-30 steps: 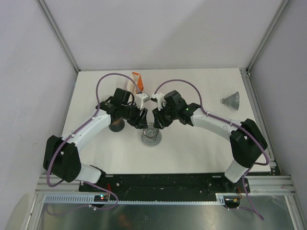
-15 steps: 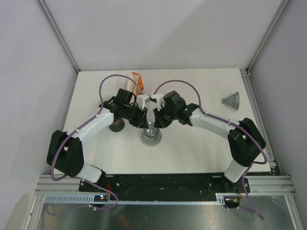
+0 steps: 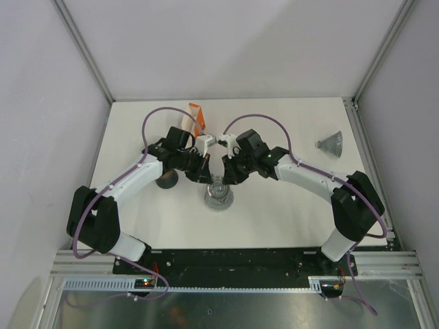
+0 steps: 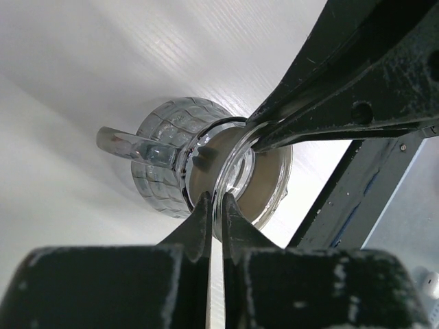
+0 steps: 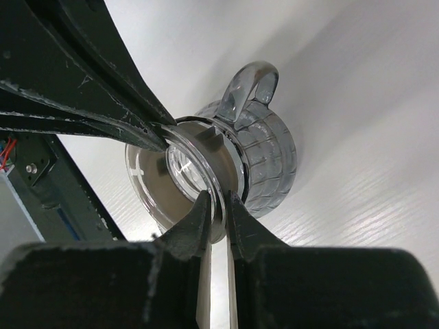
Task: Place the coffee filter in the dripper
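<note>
Status: glass dripper (image 3: 218, 195) mid-table | L gripper (image 4: 214, 205) clamped on its rim, R gripper (image 5: 218, 202) clamped on the rim opposite; you only get that from wrist cams | top cam alone gives you the filter (image 3: 330, 143): far-right on table (image 3: 288, 212), well apart from both arms.

Lab test cell: white table (image 3: 288, 212), plain wall panels (image 3: 226, 48), aluminium framing (image 3: 378, 58).

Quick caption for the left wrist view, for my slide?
Left end effector and right end effector pinch the dripper rim at separate spots.
</note>
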Available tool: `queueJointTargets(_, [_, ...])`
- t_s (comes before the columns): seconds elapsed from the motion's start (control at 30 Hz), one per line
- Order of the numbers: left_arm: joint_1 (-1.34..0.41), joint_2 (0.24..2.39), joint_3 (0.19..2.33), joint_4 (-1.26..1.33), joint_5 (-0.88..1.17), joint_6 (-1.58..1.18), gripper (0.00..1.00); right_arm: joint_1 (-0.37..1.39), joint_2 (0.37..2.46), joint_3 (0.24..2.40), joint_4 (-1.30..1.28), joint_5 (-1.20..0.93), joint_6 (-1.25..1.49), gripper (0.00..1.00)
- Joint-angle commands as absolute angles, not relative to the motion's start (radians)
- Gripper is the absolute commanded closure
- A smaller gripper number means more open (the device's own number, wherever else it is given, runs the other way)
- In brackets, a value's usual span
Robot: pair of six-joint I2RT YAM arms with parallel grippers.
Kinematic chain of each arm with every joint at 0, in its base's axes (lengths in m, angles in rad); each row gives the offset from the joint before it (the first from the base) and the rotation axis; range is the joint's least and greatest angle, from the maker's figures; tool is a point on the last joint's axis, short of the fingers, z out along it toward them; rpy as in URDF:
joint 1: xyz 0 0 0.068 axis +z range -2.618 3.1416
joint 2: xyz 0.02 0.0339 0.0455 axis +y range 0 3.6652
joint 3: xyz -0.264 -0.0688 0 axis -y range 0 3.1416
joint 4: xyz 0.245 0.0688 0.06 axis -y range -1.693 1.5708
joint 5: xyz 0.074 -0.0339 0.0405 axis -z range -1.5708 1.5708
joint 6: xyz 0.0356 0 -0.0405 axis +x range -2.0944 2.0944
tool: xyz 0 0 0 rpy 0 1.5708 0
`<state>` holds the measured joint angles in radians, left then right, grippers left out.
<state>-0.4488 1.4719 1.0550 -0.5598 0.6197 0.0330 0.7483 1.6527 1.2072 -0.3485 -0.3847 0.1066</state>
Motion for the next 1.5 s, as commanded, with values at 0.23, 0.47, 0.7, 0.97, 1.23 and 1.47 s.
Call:
queueJointTargets(0.23, [-0.47,1.442,1.108,-0.545,0.77,0.007,1.0,0.745,1.629,1.291,-0.326,-0.458,0.167,1.0])
queueJointTargets(0.47, [-0.47,1.436,1.132,-0.554,0.778,-0.018,1.0,0.745,1.62,1.33,-0.322,-0.499,0.197,1.0])
queueJointTargets(0.7, [-0.467,1.439,1.152,-0.572,0.786,-0.032,1.0,0.732,1.624,1.361,-0.354,-0.537,0.249,1.0])
queueJointTargets(0.97, [-0.465,1.47,1.176,-0.605,0.875,-0.102,1.0,0.701,1.676,1.381,-0.359,-0.677,0.349,1.0])
queueJointTargets(1.23, [-0.464,1.506,1.171,-0.617,0.903,-0.152,1.0,0.708,1.742,1.423,-0.416,-0.682,0.353,1.0])
queueJointTargets(1.47, [-0.465,1.539,1.191,-0.618,0.899,-0.156,1.0,0.702,1.782,1.45,-0.431,-0.668,0.337,1.0])
